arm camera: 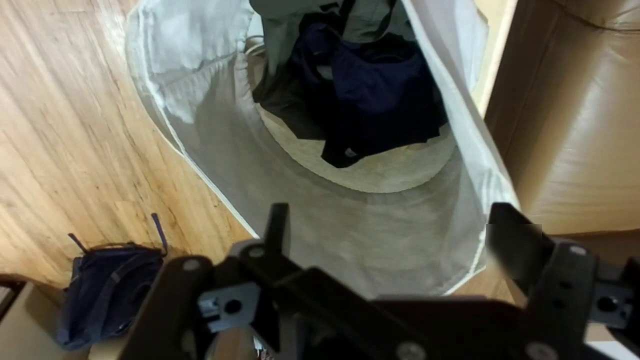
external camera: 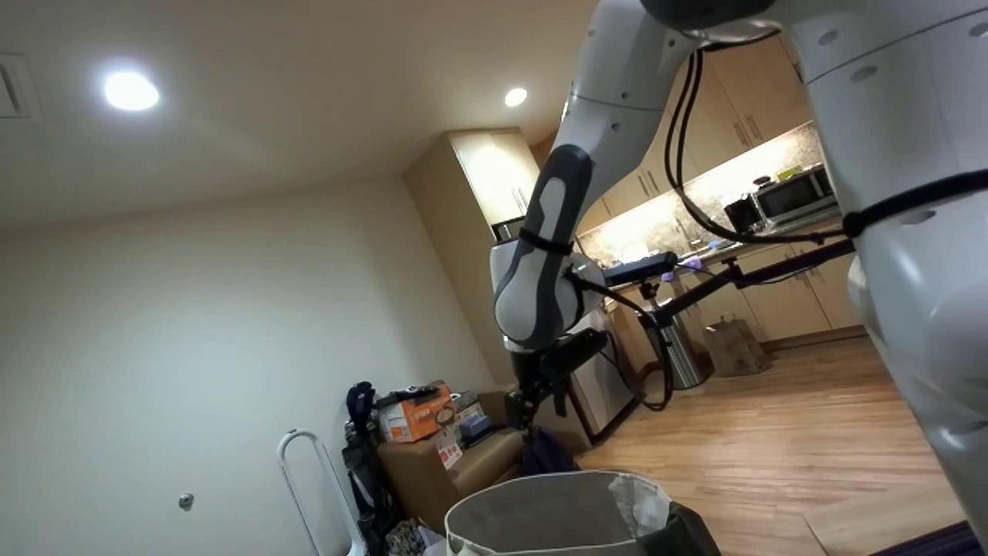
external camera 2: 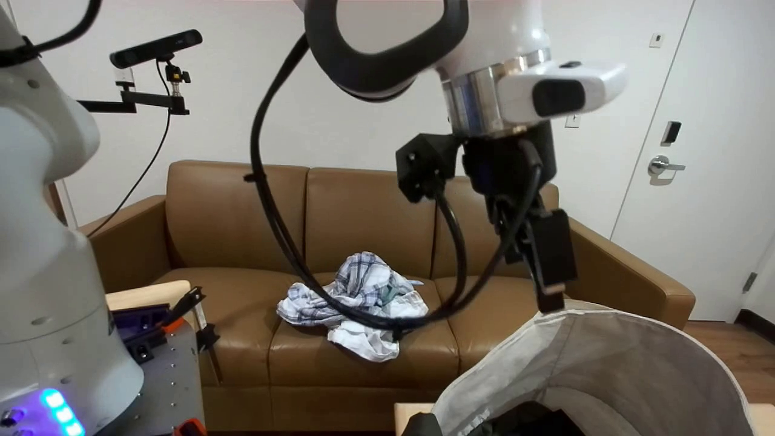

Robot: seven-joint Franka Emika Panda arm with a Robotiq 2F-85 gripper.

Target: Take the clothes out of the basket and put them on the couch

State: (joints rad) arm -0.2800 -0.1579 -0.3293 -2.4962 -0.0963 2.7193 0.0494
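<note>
The round pale grey-white basket (arm camera: 380, 240) fills much of the wrist view; its wall also shows in both exterior views (external camera: 540, 513) (external camera 2: 642, 357). Dark navy clothes (arm camera: 380, 95) and dark grey-green cloth (arm camera: 282, 47) lie on its bottom. In an exterior view, dark cloth (external camera 2: 527, 421) shows inside it. My gripper (arm camera: 390, 215) is open and empty, pointing down above the basket near its rim; it also shows in both exterior views (external camera: 540, 413) (external camera 2: 551, 287). A pile of plaid and white clothes (external camera 2: 363, 297) lies on the brown couch (external camera 2: 369, 218), which also shows in the wrist view (arm camera: 590, 140).
A light wooden surface (external camera 2: 412, 415) shows beside the basket. A dark bag (arm camera: 110, 295) stands beyond the basket on the floor side. Boxes (external camera: 421, 413) sit on a brown seat near the wall. A camera (external camera 2: 157, 48) on a black arm stands beside the robot.
</note>
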